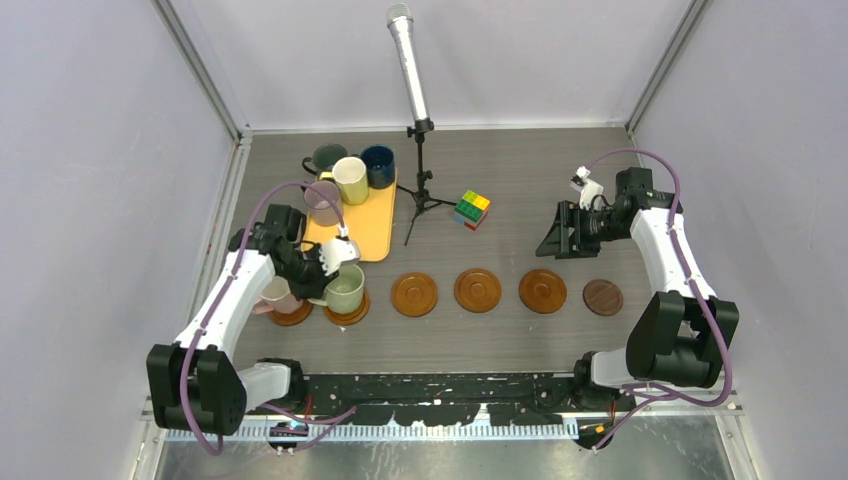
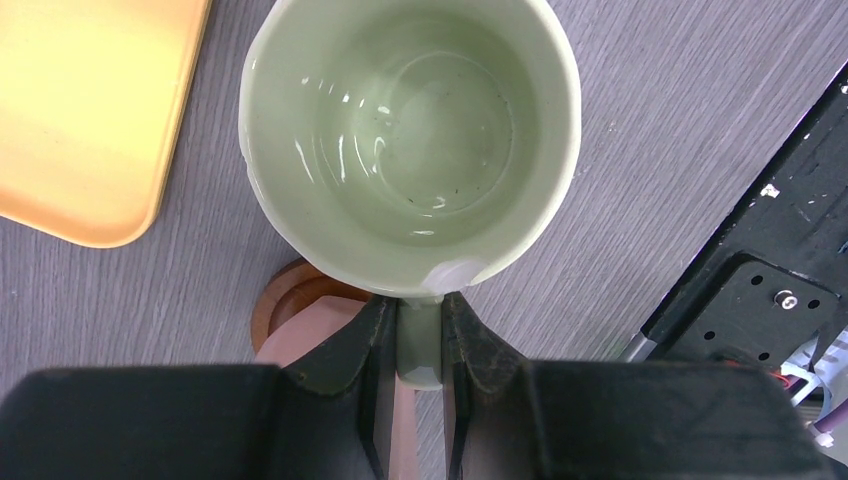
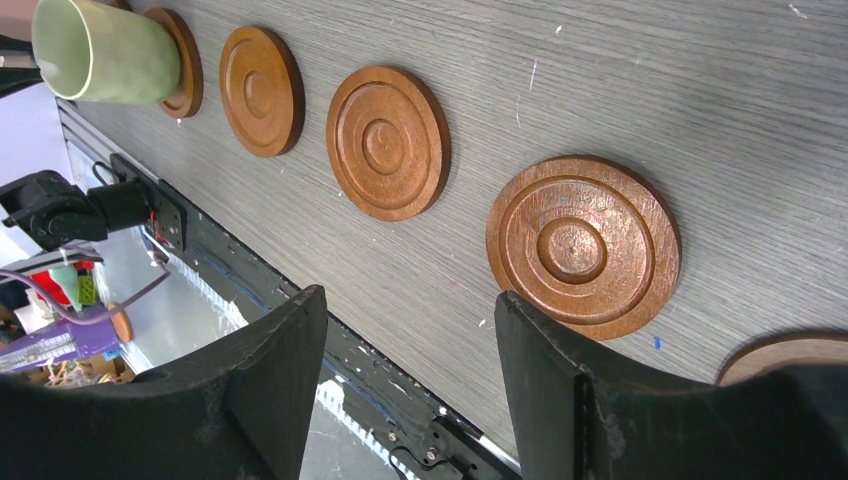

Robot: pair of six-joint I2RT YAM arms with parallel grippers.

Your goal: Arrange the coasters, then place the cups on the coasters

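The left gripper (image 2: 420, 305) is closed on the handle of the pale green mug (image 2: 410, 140), with the jaws pinching the handle from both sides. The mug is held upright over a coaster (image 1: 346, 312) just off the near edge of the tray (image 1: 375, 228); whether its base touches the coaster cannot be told. The pink mug (image 1: 278, 295) is seated on a second coaster (image 1: 291, 316) off the tray's near left corner. Four more coasters (image 1: 477, 290) are laid in a row to the right of the tray's near edge, the smaller dark coaster (image 1: 603, 297) farthest from it. The mauve mug (image 1: 322, 200) and cream-yellow mug (image 1: 350, 180) stand on the tray. The dark grey-green mug (image 1: 326, 158) and navy mug (image 1: 378, 165) are at its far edge. The right gripper (image 3: 405, 305) is positioned well to the right of the tray, jaws spread, with nothing between them.
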